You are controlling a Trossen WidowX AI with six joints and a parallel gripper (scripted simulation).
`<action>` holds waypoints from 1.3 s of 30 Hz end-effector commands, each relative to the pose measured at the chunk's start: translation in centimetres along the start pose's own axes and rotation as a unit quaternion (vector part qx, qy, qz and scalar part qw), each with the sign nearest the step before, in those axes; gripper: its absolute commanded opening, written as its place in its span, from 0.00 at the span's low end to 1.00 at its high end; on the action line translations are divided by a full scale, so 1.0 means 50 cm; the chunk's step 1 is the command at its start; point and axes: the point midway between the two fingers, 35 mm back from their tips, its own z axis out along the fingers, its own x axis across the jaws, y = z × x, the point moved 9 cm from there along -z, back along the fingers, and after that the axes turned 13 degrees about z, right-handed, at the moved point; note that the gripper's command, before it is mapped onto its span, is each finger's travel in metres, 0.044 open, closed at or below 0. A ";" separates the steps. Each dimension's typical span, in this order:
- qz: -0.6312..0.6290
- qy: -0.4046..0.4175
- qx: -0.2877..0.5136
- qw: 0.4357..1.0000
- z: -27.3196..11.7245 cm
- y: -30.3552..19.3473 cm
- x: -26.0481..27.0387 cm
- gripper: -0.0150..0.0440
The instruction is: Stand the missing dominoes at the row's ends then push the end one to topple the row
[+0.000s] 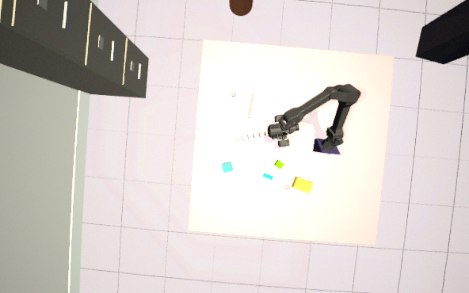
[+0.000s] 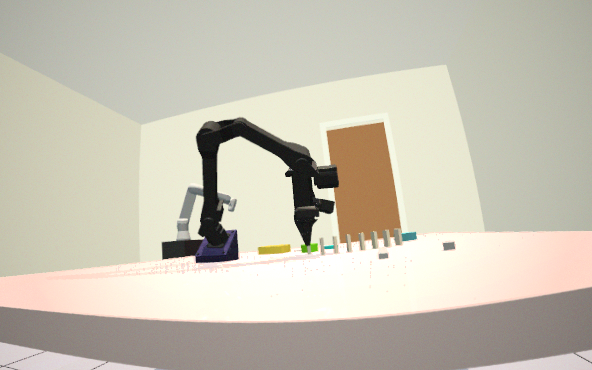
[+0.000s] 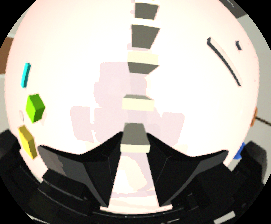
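Note:
A row of several pale dominoes (image 1: 253,135) (image 2: 361,241) (image 3: 144,37) stands upright and evenly spaced. My gripper (image 2: 308,245) (image 3: 134,135) points straight down at the row's end nearest the robot base and is shut on a pale domino (image 2: 309,250) (image 3: 135,138). The held domino is upright, in line with the row, with a gap to the nearest standing domino (image 2: 322,246) (image 3: 138,103). Its foot is at or just above the table; which one I cannot tell. In the top view the gripper body hides the fingertips and the held domino.
A long pale strip (image 1: 250,105) (image 3: 223,60) and a small block (image 1: 234,94) (image 2: 448,245) (image 3: 238,45) lie on one side of the row. On the other are a green block (image 1: 279,164) (image 3: 35,108), a yellow block (image 1: 303,184) (image 2: 274,249) and two cyan blocks.

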 end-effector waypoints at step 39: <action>-0.001 0.002 -0.002 1.000 -0.259 -0.003 0.002 1.00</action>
